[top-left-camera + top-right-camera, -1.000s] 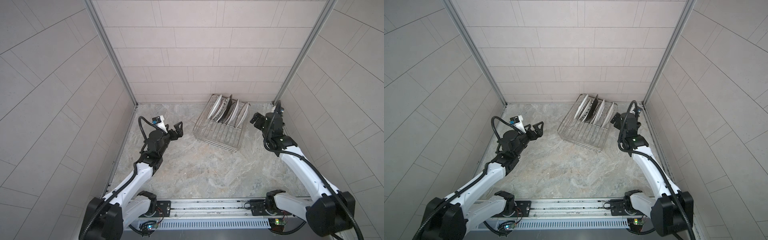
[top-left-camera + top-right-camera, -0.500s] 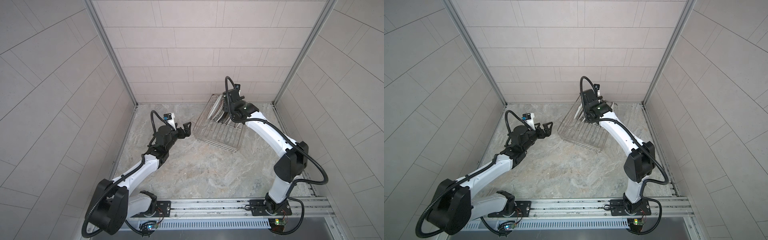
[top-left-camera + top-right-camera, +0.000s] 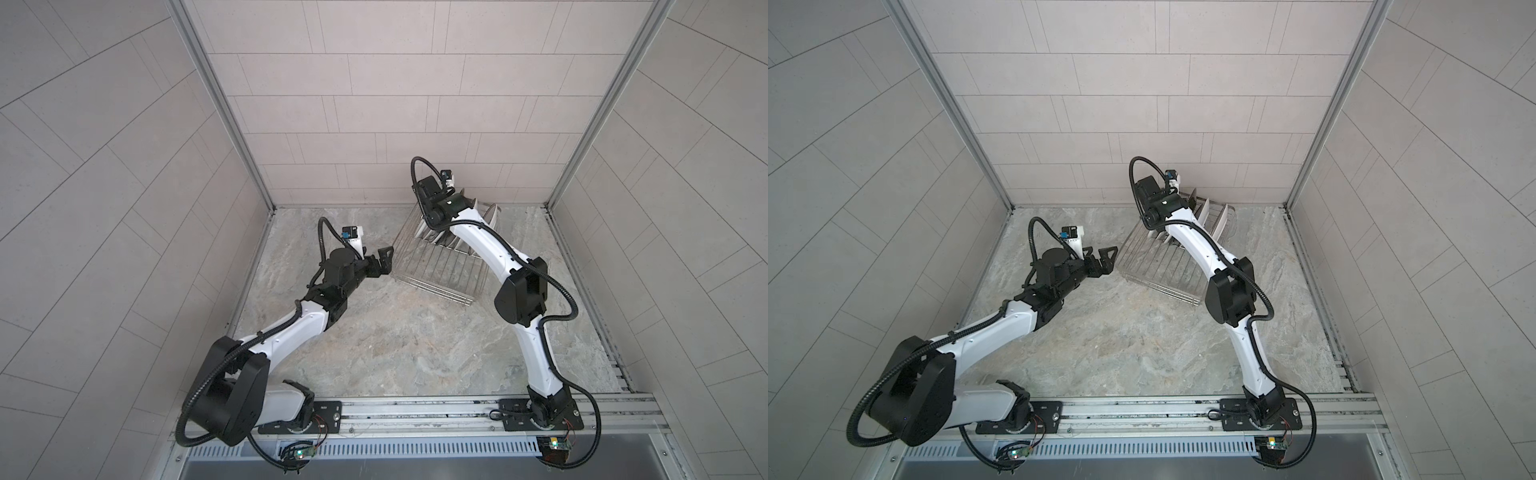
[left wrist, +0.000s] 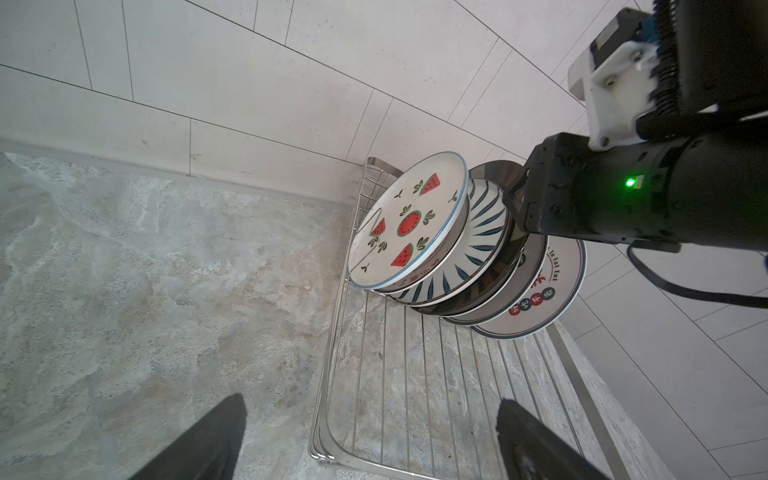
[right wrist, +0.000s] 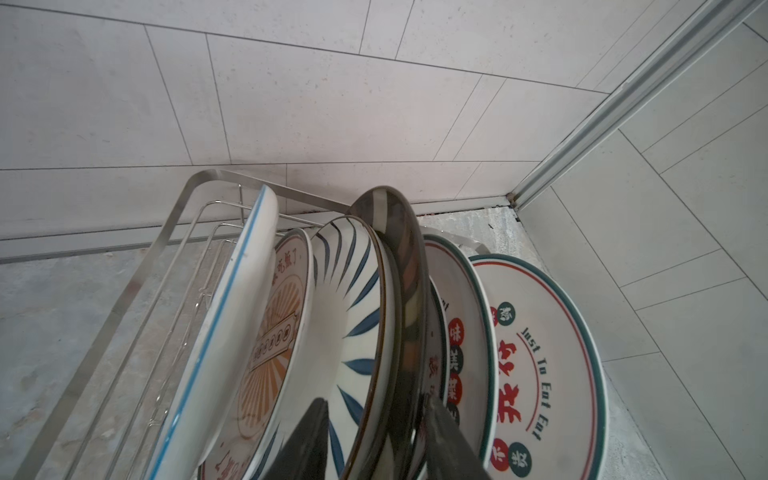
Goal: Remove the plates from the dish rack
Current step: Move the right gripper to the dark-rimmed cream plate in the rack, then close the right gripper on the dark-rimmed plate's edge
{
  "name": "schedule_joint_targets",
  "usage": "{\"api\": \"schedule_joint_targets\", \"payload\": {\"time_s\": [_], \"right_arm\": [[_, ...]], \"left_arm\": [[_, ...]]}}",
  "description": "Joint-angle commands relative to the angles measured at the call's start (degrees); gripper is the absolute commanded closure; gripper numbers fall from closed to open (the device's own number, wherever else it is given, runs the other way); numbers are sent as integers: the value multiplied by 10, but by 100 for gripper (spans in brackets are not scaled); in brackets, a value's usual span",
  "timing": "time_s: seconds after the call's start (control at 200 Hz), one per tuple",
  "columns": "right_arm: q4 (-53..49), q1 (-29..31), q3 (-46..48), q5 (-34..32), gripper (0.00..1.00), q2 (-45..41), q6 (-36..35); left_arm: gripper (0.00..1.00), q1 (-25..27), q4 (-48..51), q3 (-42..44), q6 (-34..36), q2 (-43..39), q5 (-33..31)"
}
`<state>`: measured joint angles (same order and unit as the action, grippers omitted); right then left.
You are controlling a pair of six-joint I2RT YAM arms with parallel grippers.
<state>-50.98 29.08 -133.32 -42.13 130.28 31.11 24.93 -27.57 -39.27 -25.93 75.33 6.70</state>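
Between the right fingers (image 5: 307, 440), as the right wrist camera shows them, run the upper rims of two plates: the striped plate (image 5: 353, 299), white with blue rays, and hard behind it the dark-rimmed plate (image 5: 395, 224). One finger sits on the striped plate's face side and the other beyond the dark rim. Whether they pinch the pair or only straddle it cannot be told. On the striped plate's other side stand the sunburst plate (image 5: 274, 332) and then the watermelon plate (image 5: 232, 316) with its thin blue edge. Past the dark rim comes the red-character plate (image 5: 540, 353), lettered "Just To Eat Eat". All these plates stand on edge, tilted and packed close together, in the far end of the dish rack (image 5: 183, 199). The rack rests on the bench (image 3: 395, 353), right of the middle and close to the back wall (image 3: 395, 124) in both top views. The right arm (image 3: 478, 241) arches over the rack from the right. The left fingers (image 4: 199, 440) are spread wide and hold nothing. In a top view they hover just beside the rack's near left edge, pointing toward it.
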Motion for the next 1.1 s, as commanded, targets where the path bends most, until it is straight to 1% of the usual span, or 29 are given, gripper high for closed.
{"api": "schedule_joint_targets", "payload": {"time_s": [0.0, 0.04, 0.24, 0.295, 0.445, 0.5, 0.585, 0.615, 0.721, 0.761, 0.876, 1.031, 1.096], "right_arm": [[-37, -3, -21, -42, 64, 10, 18], [-37, -3, -21, -46, 68, 14, 21], [-28, -4, -31, -67, 69, 38, 29], [-27, -6, -36, -72, 74, 48, 34], [-36, -6, -69, -93, 75, 79, 22], [-44, -5, -80, -100, 83, 87, 23], [-42, -3, -85, -115, 85, 89, 20], [-40, 0, -87, -120, 88, 88, 18], [-31, 9, -104, -137, 89, 87, -4], [-29, 14, -115, -153, 92, 87, -15], [-19, 28, -135, -198, 94, 75, -48], [0, 37, -135, -224, 95, 39, -86], [2, 37, -134, -220, 95, 30, -100]], "left_arm": [[0, 4, -18, -14, 2, -4, 5], [0, 5, -18, -12, 2, -5, 5], [0, 6, -19, -9, -1, -6, -1], [0, 7, -19, -9, -1, -5, -3], [0, 7, -15, -4, -3, -13, -4], [0, 8, -17, 3, -3, -20, -7], [0, 8, -14, 11, 0, -30, -15], [0, 8, -12, 13, 2, -33, -18], [0, 7, -7, 17, 8, -42, -30], [0, 8, -6, 17, 10, -44, -33], [0, 8, -7, 21, 14, -42, -46], [0, 8, -16, 24, 12, -34, -48], [0, 7, -20, 25, 11, -33, -48]]}}
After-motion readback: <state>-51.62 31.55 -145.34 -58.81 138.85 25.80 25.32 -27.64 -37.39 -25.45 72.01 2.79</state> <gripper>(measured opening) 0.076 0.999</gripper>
